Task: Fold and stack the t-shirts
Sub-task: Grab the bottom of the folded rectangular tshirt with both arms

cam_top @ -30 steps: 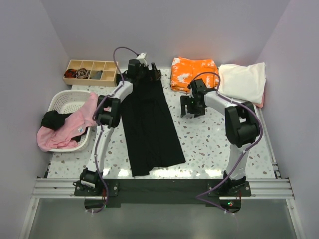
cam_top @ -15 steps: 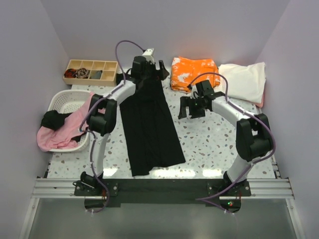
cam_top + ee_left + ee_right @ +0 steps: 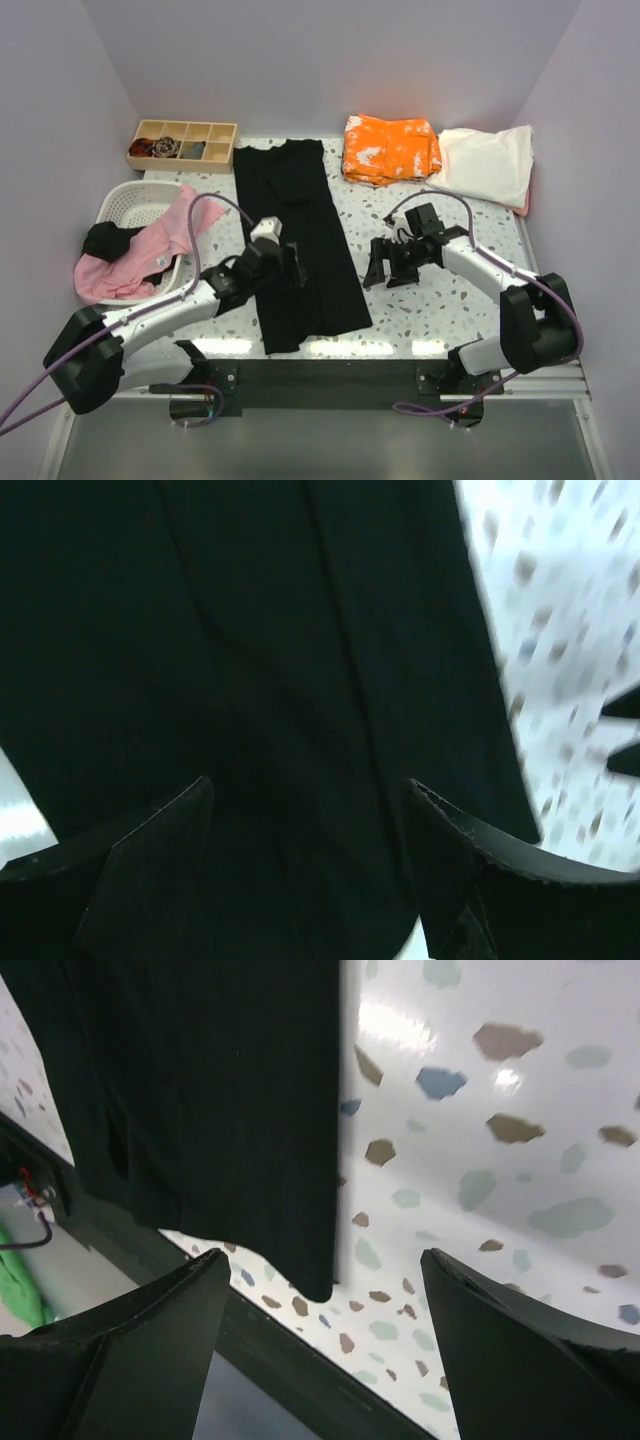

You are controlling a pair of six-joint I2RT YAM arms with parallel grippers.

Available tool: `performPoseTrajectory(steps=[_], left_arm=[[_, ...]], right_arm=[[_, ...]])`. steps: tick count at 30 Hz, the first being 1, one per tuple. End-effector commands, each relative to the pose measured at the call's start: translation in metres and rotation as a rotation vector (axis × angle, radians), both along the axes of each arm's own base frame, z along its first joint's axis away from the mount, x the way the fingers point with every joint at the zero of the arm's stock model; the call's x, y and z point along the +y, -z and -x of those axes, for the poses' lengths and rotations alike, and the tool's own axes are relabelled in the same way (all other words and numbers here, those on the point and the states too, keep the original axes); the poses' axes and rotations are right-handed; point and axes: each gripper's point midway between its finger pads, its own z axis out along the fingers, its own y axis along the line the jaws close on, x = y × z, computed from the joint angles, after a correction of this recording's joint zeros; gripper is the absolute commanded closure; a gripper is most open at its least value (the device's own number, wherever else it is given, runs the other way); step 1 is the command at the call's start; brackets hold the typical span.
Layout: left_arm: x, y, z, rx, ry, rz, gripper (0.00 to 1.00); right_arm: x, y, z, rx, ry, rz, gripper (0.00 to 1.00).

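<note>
In the overhead view, taking 12 o'clock as the far side of the table point(image 3: 430, 320), the black t-shirt point(image 3: 290, 190) lay flat as a long narrow strip. It ran from the far edge at 12 o'clock down toward the near edge at 6 o'clock and flared a little wider at its near end.

The left hand point(image 3: 290, 262) hovered over the near half of that strip, with the arm reaching in low from 8 o'clock. From the left wrist, the left hand point(image 3: 310, 785) had its fingers point(image 3: 140, 860) spread apart. Only the black t-shirt point(image 3: 250, 630) filled the gap beneath them, and no cloth was pinched, so the hand was released.

The right hand point(image 3: 385, 270) sat over bare speckled table just to the 3 o'clock side of the shirt's near right edge, apart from the cloth. From the right wrist, the right hand point(image 3: 325, 1255) was also spread wide and empty. The black t-shirt point(image 3: 200, 1060) lay toward 10 o'clock of its fingers point(image 3: 150, 1340), with the corner of the hem between the tips.

At the far side, toward 1 o'clock, the folded orange t-shirt point(image 3: 390, 148) rested. The cream t-shirt point(image 3: 490, 162) lay just beside it at 2 o'clock. At 9 o'clock the pink t-shirt point(image 3: 135, 265) spilled over the rim of the white basket point(image 3: 130, 195), next to a dark cloth point(image 3: 105, 240). The wooden tray point(image 3: 215, 128) stood at 11 o'clock, next to the black shirt's far end.
</note>
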Motion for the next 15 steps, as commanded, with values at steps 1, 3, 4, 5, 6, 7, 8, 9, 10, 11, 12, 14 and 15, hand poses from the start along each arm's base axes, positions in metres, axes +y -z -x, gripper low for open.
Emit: performPoseTrajectory(steps=[1, 3, 4, 5, 6, 7, 8, 9, 10, 11, 12, 14, 15], left_arm=[[0.016, 0.034, 0.071, 0.218, -0.181, -0.022, 0.19], [0.016, 0.045, 0.103, 0.315, -0.195, -0.059, 0.19], [0.017, 0.047, 0.113, 0.337, -0.201, -0.075, 0.18], [0.025, 0.05, 0.125, 0.361, -0.219, -0.125, 0.17], [0.021, 0.052, 0.138, 0.388, -0.227, -0.128, 0.16], [0.022, 0.053, 0.145, 0.399, -0.233, -0.143, 0.15], [0.027, 0.053, 0.152, 0.411, -0.24, -0.174, 0.15], [0.024, 0.053, 0.161, 0.425, -0.242, -0.173, 0.14], [0.03, 0.054, 0.168, 0.443, -0.25, -0.202, 0.14], [0.031, 0.054, 0.173, 0.463, -0.286, -0.193, 0.14], [0.033, 0.053, 0.181, 0.472, -0.283, -0.208, 0.13], [0.04, 0.052, 0.19, 0.494, -0.32, -0.212, 0.11], [0.042, 0.053, 0.196, 0.503, -0.317, -0.208, 0.1]], right_arm=[[0.01, -0.001, 0.029, 0.072, -0.001, -0.036, 0.19], [0.011, 0.003, 0.039, 0.087, -0.004, -0.026, 0.19], [0.012, 0.003, 0.042, 0.094, -0.004, -0.026, 0.19], [0.015, 0.004, 0.045, 0.095, -0.009, -0.029, 0.19], [0.016, 0.006, 0.049, 0.101, -0.014, -0.022, 0.19], [0.015, 0.008, 0.049, 0.098, -0.009, -0.004, 0.19], [0.016, 0.01, 0.051, 0.103, -0.009, -0.001, 0.19], [0.016, 0.012, 0.054, 0.113, -0.007, 0.005, 0.19], [0.017, 0.013, 0.055, 0.121, -0.008, 0.006, 0.19], [0.018, 0.014, 0.056, 0.12, -0.019, 0.003, 0.19], [0.019, 0.015, 0.058, 0.124, -0.025, 0.005, 0.19], [0.02, 0.015, 0.059, 0.121, -0.037, 0.003, 0.19], [0.021, 0.015, 0.059, 0.118, -0.042, -0.001, 0.19]])
